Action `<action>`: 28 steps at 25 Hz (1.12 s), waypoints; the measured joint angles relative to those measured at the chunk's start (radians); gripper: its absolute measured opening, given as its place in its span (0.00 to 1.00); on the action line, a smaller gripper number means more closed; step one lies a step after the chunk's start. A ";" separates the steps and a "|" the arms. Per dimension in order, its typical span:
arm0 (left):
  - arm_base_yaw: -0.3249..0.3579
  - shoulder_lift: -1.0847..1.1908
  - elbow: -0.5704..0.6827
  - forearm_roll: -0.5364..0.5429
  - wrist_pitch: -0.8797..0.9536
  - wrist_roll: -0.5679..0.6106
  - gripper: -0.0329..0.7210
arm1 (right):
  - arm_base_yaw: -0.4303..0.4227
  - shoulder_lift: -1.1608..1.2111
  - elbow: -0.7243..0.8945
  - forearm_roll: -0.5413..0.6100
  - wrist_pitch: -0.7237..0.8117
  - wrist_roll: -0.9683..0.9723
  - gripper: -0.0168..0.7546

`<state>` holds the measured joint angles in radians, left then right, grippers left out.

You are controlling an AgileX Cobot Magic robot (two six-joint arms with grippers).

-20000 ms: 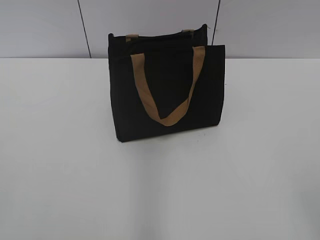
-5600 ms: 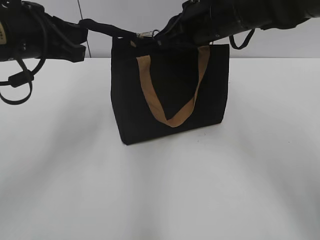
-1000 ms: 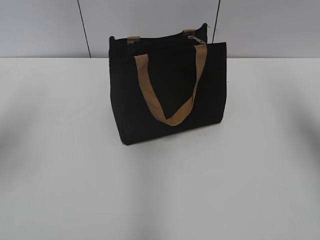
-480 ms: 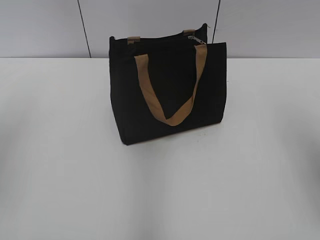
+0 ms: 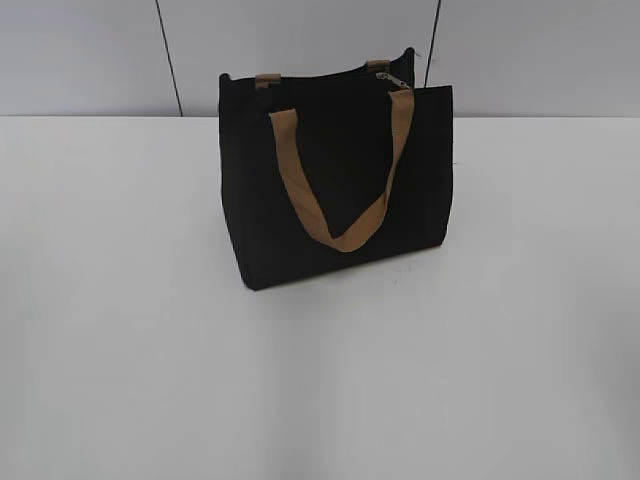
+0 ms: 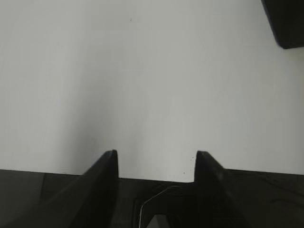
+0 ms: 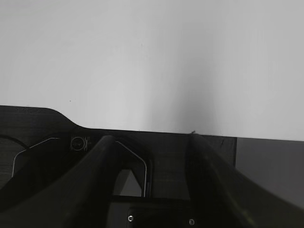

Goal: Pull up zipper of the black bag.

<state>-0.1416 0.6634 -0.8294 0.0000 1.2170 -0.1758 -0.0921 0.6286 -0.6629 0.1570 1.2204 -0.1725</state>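
The black bag (image 5: 340, 190) stands upright on the white table (image 5: 130, 330), centre back. Its front tan handle (image 5: 335, 225) hangs down the front face. The black zipper (image 5: 320, 72) runs along the top edge, and its small silvery pull tab (image 5: 393, 78) sits near the right end. Neither arm shows in the exterior view. My left gripper (image 6: 156, 154) is open and empty over bare table, and a black corner of the bag (image 6: 287, 21) shows at the top right of that view. My right gripper (image 7: 149, 137) is open and empty, low by the table's near edge.
A grey panelled wall (image 5: 300, 40) stands behind the table. White tabletop lies on all sides of the bag. In the right wrist view a dark surface (image 7: 28, 123) lies below the table's edge.
The bag has not moved in the last second. 5.6 s ago both arms were at the bag's top with the pull tab left of centre. Now the arms are withdrawn and the tab is at the right.
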 joint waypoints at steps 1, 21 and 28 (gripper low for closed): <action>0.000 -0.037 0.025 0.000 0.000 0.000 0.56 | 0.000 -0.029 0.018 0.000 0.000 -0.014 0.49; 0.000 -0.662 0.286 0.057 -0.141 0.083 0.54 | 0.000 -0.636 0.179 -0.001 -0.093 -0.097 0.49; 0.000 -0.668 0.290 0.057 -0.146 0.155 0.54 | 0.000 -0.636 0.194 0.002 -0.117 -0.118 0.49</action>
<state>-0.1416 -0.0042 -0.5399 0.0571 1.0706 -0.0207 -0.0921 -0.0074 -0.4688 0.1592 1.1031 -0.2907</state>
